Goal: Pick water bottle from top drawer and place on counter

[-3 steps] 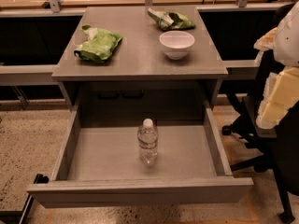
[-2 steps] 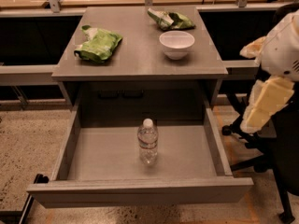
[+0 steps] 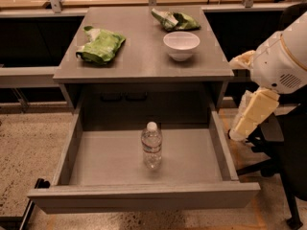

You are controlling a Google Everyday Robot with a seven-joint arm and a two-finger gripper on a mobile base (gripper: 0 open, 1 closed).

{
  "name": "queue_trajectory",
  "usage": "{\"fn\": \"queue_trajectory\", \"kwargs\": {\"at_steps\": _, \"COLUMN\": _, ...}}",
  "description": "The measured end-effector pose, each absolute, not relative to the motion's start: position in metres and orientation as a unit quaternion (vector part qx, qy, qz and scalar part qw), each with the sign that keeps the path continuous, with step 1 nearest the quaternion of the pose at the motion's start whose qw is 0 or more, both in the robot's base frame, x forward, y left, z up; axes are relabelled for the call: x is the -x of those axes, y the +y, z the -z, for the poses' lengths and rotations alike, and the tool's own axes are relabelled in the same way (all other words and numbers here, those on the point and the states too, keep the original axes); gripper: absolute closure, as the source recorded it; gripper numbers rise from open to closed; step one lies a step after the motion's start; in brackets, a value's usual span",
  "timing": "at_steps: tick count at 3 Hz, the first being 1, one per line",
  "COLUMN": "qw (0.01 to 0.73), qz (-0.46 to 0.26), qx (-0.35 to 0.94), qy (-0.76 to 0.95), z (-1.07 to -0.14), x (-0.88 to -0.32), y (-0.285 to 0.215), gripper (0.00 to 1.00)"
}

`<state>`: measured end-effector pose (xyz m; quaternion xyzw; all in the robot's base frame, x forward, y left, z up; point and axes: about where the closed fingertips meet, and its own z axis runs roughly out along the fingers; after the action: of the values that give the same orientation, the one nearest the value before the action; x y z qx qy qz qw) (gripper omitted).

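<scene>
The water bottle point(image 3: 151, 146) stands upright in the middle of the open top drawer point(image 3: 144, 195); it is clear, with a white cap and a thin label band. The drawer is pulled fully out under the grey counter point(image 3: 144, 56). My gripper point(image 3: 242, 125) hangs at the end of the white arm point(image 3: 283, 59) on the right, outside the drawer's right wall, well above the height of the drawer rim. It holds nothing and is well apart from the bottle.
On the counter are a white bowl point(image 3: 181, 44), a green chip bag point(image 3: 100, 45) at the left and another green bag point(image 3: 175, 19) at the back. A dark chair base point(image 3: 268, 162) stands on the floor at the right. Dark shelves flank the cabinet.
My arm has swung left and down toward the drawer's right side. The bottle and the drawer have not moved.
</scene>
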<state>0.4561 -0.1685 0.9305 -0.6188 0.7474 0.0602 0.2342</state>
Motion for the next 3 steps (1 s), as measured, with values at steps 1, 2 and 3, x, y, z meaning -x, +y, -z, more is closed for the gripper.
{"fn": "queue_trajectory", "kwargs": {"at_steps": 1, "qw": 0.236, "qz": -0.083, "qx": 0.595, "qy": 0.764, "z": -0.909, "x": -0.456, "y": -0.170, "gripper": 0.00}}
{"fn": "queue_trajectory", "kwargs": {"at_steps": 2, "qw": 0.242, "qz": -0.128, "qx": 0.579, "qy": 0.768, "z": -0.870, "x": -0.457, "y": -0.156, "gripper": 0.00}}
{"fn": "queue_trajectory", "kwargs": {"at_steps": 3, "qw": 0.246, "qz": -0.185, "qx": 0.574, "qy": 0.759, "z": -0.828, "x": -0.457, "y": -0.131, "gripper": 0.00}}
